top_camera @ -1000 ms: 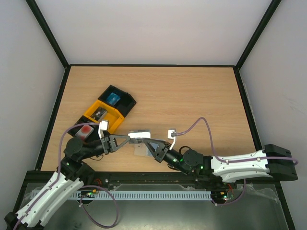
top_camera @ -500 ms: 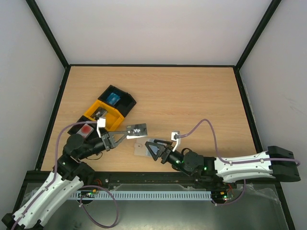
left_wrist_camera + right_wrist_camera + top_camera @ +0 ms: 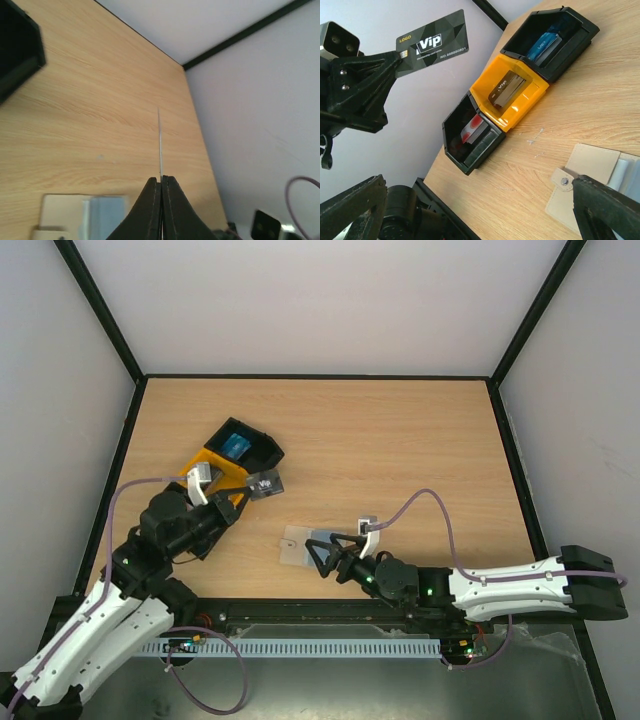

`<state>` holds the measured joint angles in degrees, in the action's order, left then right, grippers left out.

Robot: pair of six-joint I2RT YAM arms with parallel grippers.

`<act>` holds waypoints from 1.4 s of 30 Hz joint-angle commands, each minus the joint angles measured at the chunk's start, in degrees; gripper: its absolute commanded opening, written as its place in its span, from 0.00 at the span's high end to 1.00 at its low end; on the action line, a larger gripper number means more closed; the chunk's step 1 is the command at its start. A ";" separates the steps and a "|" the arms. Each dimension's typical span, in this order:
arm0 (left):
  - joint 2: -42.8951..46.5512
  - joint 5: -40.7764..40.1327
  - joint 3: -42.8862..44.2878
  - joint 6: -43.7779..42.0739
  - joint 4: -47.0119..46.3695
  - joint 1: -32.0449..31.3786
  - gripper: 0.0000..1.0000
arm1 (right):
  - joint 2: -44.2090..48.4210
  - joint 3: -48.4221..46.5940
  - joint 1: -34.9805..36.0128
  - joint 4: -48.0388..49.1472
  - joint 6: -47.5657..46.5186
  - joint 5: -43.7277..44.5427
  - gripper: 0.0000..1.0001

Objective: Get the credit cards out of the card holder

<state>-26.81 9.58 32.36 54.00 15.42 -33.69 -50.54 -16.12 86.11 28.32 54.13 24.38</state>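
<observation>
The card holder (image 3: 293,546) lies flat on the table, pale blue-grey with a beige snap tab (image 3: 566,181). My right gripper (image 3: 319,554) is open just to its right, fingers spread wide and holding nothing. My left gripper (image 3: 238,499) is shut on a dark credit card (image 3: 265,483) printed "VIP", held in the air over the yellow tray (image 3: 207,462). In the left wrist view the card (image 3: 160,145) shows edge-on between the closed fingertips, with the holder (image 3: 85,220) below. The right wrist view shows the card (image 3: 432,44) raised at the upper left.
Three joined trays stand at the left. The black tray (image 3: 512,47) contains a blue card (image 3: 545,44), the yellow tray (image 3: 535,90) a dark card (image 3: 507,89), and the near black tray (image 3: 455,150) a red-spotted card (image 3: 472,131). Black frame rails border the table.
My left gripper has carried the VIP card away from the holder, up and left to above the trays. My right gripper has opened and let go of the card; the holder lies flat.
</observation>
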 commanded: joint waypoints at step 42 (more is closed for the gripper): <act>-28.39 9.55 -0.55 -1.95 -7.87 43.97 0.97 | 17.42 2.73 0.38 -21.02 -2.00 13.22 0.02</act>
<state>-52.51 17.32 32.25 50.61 10.87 9.96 -32.49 -11.88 86.13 9.21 51.03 34.13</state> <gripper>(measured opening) 0.029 0.979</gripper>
